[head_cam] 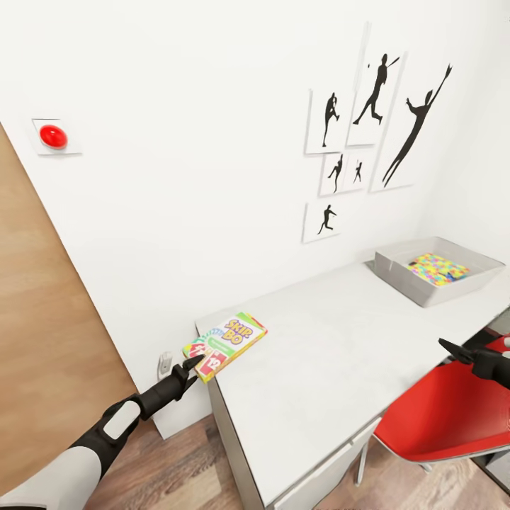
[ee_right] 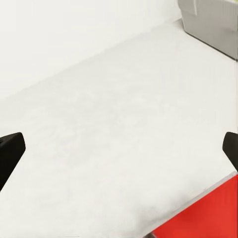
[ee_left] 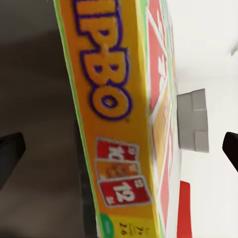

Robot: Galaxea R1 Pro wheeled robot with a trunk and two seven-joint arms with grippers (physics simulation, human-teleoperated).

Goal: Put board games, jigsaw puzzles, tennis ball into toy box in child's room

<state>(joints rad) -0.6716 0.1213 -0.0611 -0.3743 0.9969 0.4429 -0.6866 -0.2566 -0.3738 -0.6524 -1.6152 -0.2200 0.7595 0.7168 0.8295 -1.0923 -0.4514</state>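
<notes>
The left arm is reaching forward, its hand [head_cam: 193, 366] spread wide at the table [head_cam: 333, 354] corner's SKIP-BO box [head_cam: 225, 345]; the right hand [head_cam: 453, 350] is hovering released.

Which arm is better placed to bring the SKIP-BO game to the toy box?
Left: its end effector is already at the SKIP-BO game; the right end effector is far away.

The right gripper [head_cam: 459, 351] is cut off at the head view's right edge. The toy box [head_cam: 405, 276] wall hides part of the jigsaw puzzles [head_cam: 438, 270]. Close up, the SKIP-BO box [ee_left: 119, 124] is blurred, its ends cropped.
</notes>
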